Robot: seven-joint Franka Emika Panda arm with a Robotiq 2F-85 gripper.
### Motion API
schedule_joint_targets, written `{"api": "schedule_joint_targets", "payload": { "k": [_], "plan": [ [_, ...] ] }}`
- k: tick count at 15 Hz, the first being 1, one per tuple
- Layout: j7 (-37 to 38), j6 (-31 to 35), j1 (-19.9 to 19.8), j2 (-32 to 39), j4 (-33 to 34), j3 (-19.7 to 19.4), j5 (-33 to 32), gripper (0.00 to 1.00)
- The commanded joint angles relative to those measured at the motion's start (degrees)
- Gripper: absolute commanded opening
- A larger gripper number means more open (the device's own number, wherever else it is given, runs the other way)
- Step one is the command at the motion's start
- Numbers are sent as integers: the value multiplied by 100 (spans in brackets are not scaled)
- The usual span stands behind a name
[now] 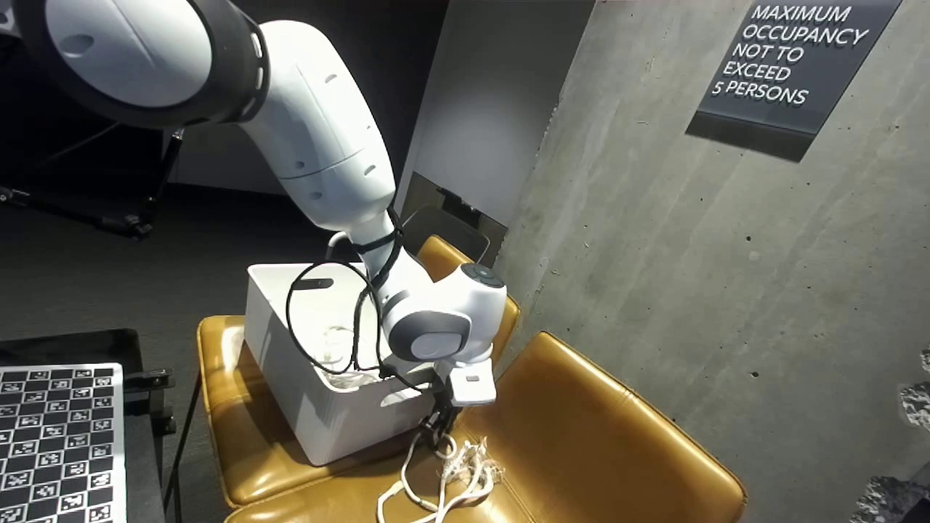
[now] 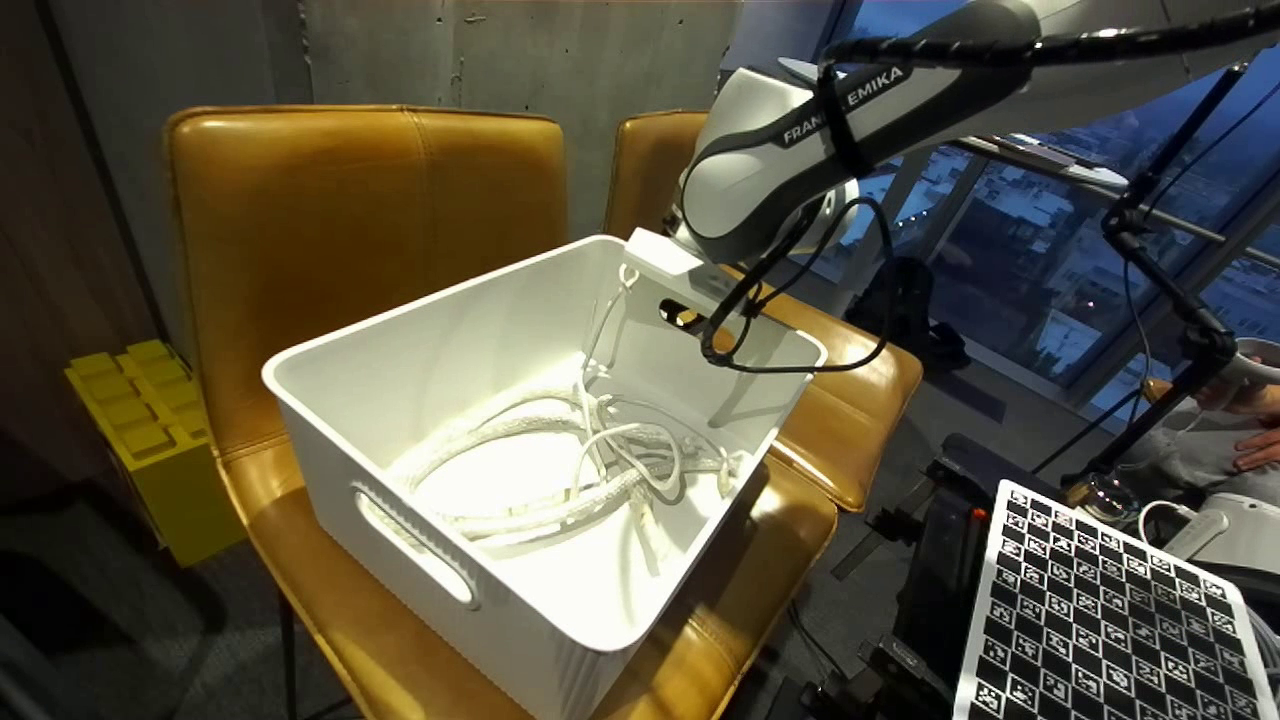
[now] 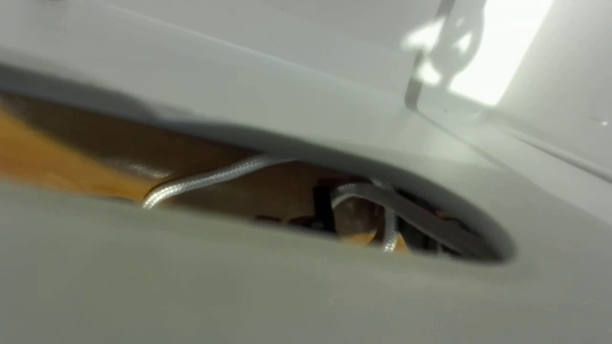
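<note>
The hand (image 1: pixel 437 436) hangs just outside the white plastic bin (image 1: pixel 290 385), at a white braided rope (image 3: pixel 215 177), though I cannot tell whether it is clamped on that.

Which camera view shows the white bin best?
An exterior view, because the white bin appears nearly whole, its inside and rope clear. Elsewhere, in an exterior view, the arm hides more of it; the wrist view shows mainly wall and handle opening.

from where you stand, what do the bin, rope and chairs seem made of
Bin: probably plastic, matte white, judging by its thin moulded walls. Rope: braided fibre, whitish; weave shows in the wrist view, cotton or synthetic unclear. Chairs: leather or imitation, tan and glossy, with stitched seams.
</note>
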Motion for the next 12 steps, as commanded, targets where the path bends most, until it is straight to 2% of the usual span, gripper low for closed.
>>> {"api": "schedule_joint_targets", "payload": {
  "k": [1, 2, 7, 9, 12],
  "plan": [
    [-141, -147, -85, 222, 332, 88, 86, 9],
    [-146, -151, -89, 220, 333, 84, 82, 1],
    [-278, -74, -68, -108, -55, 106, 60, 1],
    [-528, 4, -75, -574, -549, 131, 37, 1],
    [-1382, 287, -120, -1448, -1477, 146, -45, 1]
  ]
}}
